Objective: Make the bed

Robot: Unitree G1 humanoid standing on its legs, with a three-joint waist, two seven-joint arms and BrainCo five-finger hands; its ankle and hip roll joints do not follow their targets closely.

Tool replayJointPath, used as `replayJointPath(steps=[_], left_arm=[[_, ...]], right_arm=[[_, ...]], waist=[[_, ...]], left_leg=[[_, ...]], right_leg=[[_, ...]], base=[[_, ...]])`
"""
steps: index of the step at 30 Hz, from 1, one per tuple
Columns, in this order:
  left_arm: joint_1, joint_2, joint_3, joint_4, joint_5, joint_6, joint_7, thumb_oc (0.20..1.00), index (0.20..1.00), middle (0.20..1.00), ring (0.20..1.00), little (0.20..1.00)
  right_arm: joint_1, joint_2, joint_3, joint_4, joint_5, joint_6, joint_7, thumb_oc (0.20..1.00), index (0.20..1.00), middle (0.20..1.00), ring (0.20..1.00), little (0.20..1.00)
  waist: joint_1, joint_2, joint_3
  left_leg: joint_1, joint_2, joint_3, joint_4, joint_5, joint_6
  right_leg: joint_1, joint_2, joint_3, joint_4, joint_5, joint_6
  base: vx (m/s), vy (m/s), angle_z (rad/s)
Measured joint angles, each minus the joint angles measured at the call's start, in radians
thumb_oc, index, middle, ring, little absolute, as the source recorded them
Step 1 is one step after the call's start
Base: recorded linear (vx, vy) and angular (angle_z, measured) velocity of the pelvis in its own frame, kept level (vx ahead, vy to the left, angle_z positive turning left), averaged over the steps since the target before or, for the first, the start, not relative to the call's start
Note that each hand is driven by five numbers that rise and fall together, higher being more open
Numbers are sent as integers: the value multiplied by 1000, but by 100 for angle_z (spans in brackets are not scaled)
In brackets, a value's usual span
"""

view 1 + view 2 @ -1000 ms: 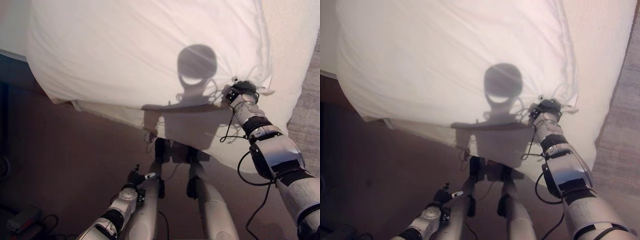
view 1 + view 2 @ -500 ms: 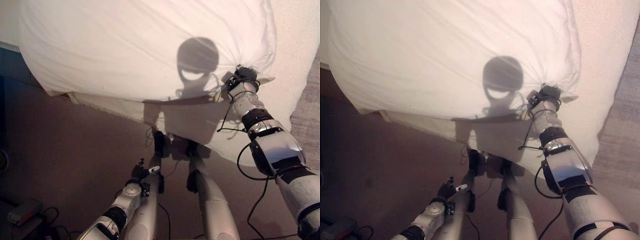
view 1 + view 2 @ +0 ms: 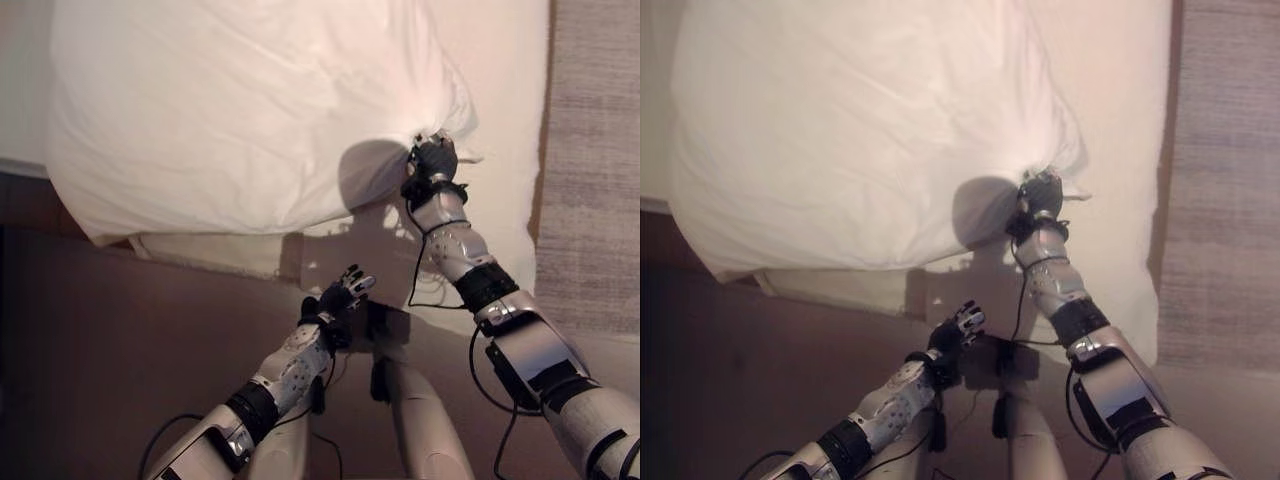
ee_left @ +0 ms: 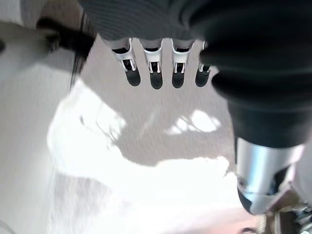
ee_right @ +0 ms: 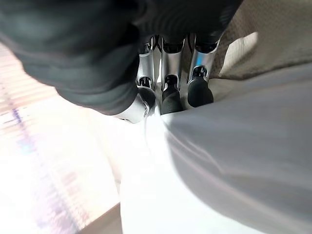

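- Right hand (image 3: 432,160) is clamped on the corner of the white pillow (image 3: 240,110); in the right wrist view its dark fingertips (image 5: 171,100) and thumb pinch a fold of the white cloth.
- Pillow lies on the bed (image 3: 500,120), its bulk reaching toward the robot's left and its lower edge lying mostly short of the mattress edge near the dark floor (image 3: 120,330).
- Step in hand, as I judge it: setting the pillow in place on the bed, with one corner held and the rest resting on the sheet.
- Next move likely calls for a release: the right hand opening and letting go of the pillow's corner, so the pillow can lie without bunching at the pinched corner.
- Right arm is stretched forward and up from the lower right, wrist bent toward the pillow corner, the back of the hand facing the camera.
- Left hand (image 3: 338,296) is raised in front of the robot, just below the bed's edge and apart from the cloth; its fingers (image 4: 155,78) are straight and spread, holding nothing.
- Left arm rises from the lower left, forearm angled toward the mattress edge.
- Grey textured covering (image 3: 595,150) lies beside the bed on the robot's right.
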Motion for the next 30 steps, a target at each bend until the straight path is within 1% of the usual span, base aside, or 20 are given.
replayJointPath(steps=[2,3,4,5,7,10,13,15,17,18,19,20,21,22,24,26,29,30], left_arm=[[-21,-38,6,4,-78,2,2,1000,1000,1000,1000,1000],[-19,-42,13,6,-97,1,3,1000,1000,1000,1000,1000],[-28,-64,28,7,-149,-2,12,1000,1000,1000,1000,1000],[-28,-72,43,7,-165,-3,16,1000,1000,1000,1000,1000],[-31,-77,66,26,-216,-8,35,1000,1000,1000,1000,1000],[-41,-88,104,55,-270,-17,65,1000,1000,1000,1000,1000],[-60,-107,189,82,-307,-29,96,1000,1000,1000,1000,1000],[-99,-114,287,82,-309,-80,123,1000,1000,1000,1000,1000],[-129,-122,346,87,-321,-107,139,1000,1000,1000,1000,1000],[-161,-132,403,110,-328,-119,153,1000,1000,1000,1000,1000],[-179,-125,442,112,-336,-144,168,1000,1000,1000,1000,1000],[-185,-126,460,112,-337,-155,175,1000,1000,1000,1000,1000],[-200,-125,503,113,-337,-191,196,1000,1000,1000,1000,1000],[-211,-123,523,114,-336,-220,212,1000,1000,1000,1000,1000],[-235,-124,565,135,-337,-249,236,1000,1000,1000,1000,1000],[-244,-114,596,148,-336,-266,250,1000,1000,1000,1000,1000],[-261,-104,628,190,-336,-270,268,1000,1000,1000,1000,1000],[-261,-86,631,193,-336,-275,276,1000,1000,1000,1000,1000]], right_arm=[[24,3,7,-28,-33,14,0,200,200,200,200,200],[25,3,7,-28,-39,19,-1,200,200,200,200,200],[29,-3,4,-44,-47,19,-9,200,200,200,200,200],[33,-9,2,-63,-47,19,-10,200,200,200,200,200],[34,-10,2,-83,-47,22,-14,200,200,200,200,200],[38,-11,2,-112,-48,22,-26,200,200,200,200,200],[52,-11,2,-120,-68,23,-30,200,200,200,200,200],[68,-15,-4,-152,-90,23,-38,200,200,200,200,200],[78,-14,-20,-166,-107,22,-46,200,200,200,200,200],[91,-12,-33,-167,-110,22,-52,200,200,200,200,200],[100,-11,-38,-169,-113,22,-55,200,200,200,200,200],[106,-11,-40,-172,-114,22,-59,200,200,200,200,200],[117,-9,-44,-174,-117,22,-66,200,200,200,200,200],[128,-6,-49,-178,-117,22,-71,200,200,200,200,200],[145,-3,-52,-178,-117,21,-77,200,200,200,200,200],[156,1,-54,-180,-117,18,-79,200,200,200,200,200],[173,11,-54,-183,-117,18,-80,200,200,200,200,200],[181,13,-56,-183,-117,16,-79,200,200,200,200,200]], waist=[[-4,-2,0],[-4,-3,0],[-8,-4,0],[-9,-5,0],[-28,-13,0],[-33,-16,0],[-33,-20,-1],[-32,-28,-2],[-31,-28,-2],[-30,-29,-2],[-29,-32,-3],[-29,-33,-4],[-29,-37,-4],[-29,-40,-5],[-27,-44,-5],[-26,-47,-7],[-26,-60,-14],[-27,-66,-17]], left_leg=[[29,-3,10,0,-8,3],[36,-4,13,0,-12,6],[40,-5,16,0,-13,7],[40,-6,19,0,-13,7],[40,-7,24,0,-12,8],[43,-7,29,0,-13,9],[64,-5,32,0,-15,8],[72,-2,30,0,-18,4],[71,-2,29,0,-18,4],[72,0,27,0,-17,4],[72,0,24,0,-17,4],[72,0,23,0,-17,4],[73,1,20,0,-17,4],[73,0,19,0,-17,4],[85,2,12,0,-17,4],[93,3,6,0,-17,4],[92,4,5,0,-16,4],[93,4,4,0,-16,5]], right_leg=[[26,0,18,-7,4,6],[31,0,22,-9,5,7],[37,-2,23,-12,7,10],[37,-3,25,-14,8,12],[40,-4,27,-23,15,18],[42,-2,31,-27,20,20],[68,0,33,-40,23,20],[78,2,31,-42,22,20],[78,1,26,-42,22,20],[81,1,21,-42,22,20],[82,1,19,-42,22,20],[82,0,18,-42,22,20],[84,0,16,-42,23,20],[86,0,15,-42,25,17],[100,0,8,-42,27,14],[110,-1,4,-42,25,16],[112,-2,-5,-41,25,16],[112,-2,-5,-41,25,16]], base=[[-12,-2,-17],[-19,-23,-14],[-10,-19,-7],[-16,-20,-4],[-11,-10,-3],[-2,-19,-5],[-17,-32,-4],[-29,-47,1],[-11,-32,7],[-13,-40,9],[-1,-50,7],[-12,-34,4],[-28,-34,5],[-32,-32,9],[-20,-29,8],[-4,-27,6],[-44,-27,7],[-17,-15,3]])
